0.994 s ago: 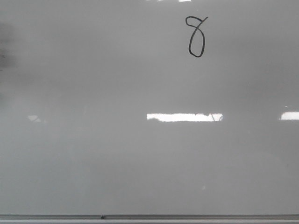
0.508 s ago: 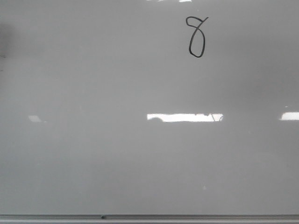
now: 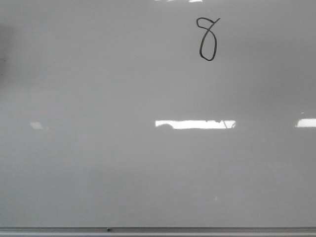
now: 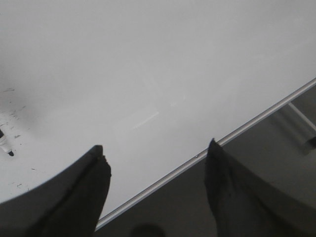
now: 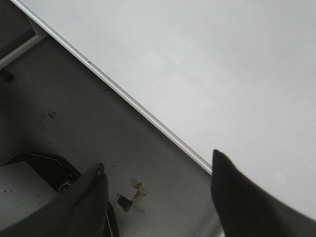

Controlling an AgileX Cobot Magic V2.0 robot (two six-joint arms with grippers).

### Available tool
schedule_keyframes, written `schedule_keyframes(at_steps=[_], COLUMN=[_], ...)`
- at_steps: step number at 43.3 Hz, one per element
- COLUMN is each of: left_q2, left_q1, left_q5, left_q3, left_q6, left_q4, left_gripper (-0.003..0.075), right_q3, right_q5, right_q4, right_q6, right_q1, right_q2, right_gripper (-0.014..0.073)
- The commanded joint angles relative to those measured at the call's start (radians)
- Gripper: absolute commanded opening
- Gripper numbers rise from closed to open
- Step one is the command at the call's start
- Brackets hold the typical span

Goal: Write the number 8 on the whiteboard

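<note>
**Inspector A:** Front view first. The number 8 [image 3: 208,39] sits high on the whiteboard [image 3: 123,163], right of centre, in a thin black line with its upper loop left open. Neither arm appears here. The grey bottom rail [image 3: 197,229] runs along the foot of the board.

**Inspector B:** Left wrist view. The left end effector [image 4: 157,158] stands apart and holds nothing, above the board's edge. There are black smudges [image 4: 12,118] at one side of the surface.

**Inspector A:** Right wrist view. The right end effector [image 5: 157,173] is likewise spread and empty, over the rail and the floor [image 5: 74,123] beyond it.

**Inspector B:** Risks? I judge the figure finished. Any stray contact near it could smear wet ink. The open loop might read poorly.

**Inspector A:** Containers: none seen in any view.
</note>
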Motion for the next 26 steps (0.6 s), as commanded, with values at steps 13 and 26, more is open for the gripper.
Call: schedule_keyframes(at_steps=[13, 26], left_q2=[-0.004, -0.004], left_q1=[-0.008, -0.008], left_q5=[-0.050, -0.050], left_q3=[-0.026, -0.026], left_q6=[0.046, 0.046], left_q4=[-0.002, -0.002], left_gripper=[0.0420, 0.0223], right_q3=[-0.030, -0.030], right_q5=[-0.061, -0.060], right_q4=[-0.008, -0.008], right_q6=[0.070, 0.078], right_q1=[-0.005, -0.005], right_q2=[0.001, 0.001], right_gripper=[0.0478, 0.0111])
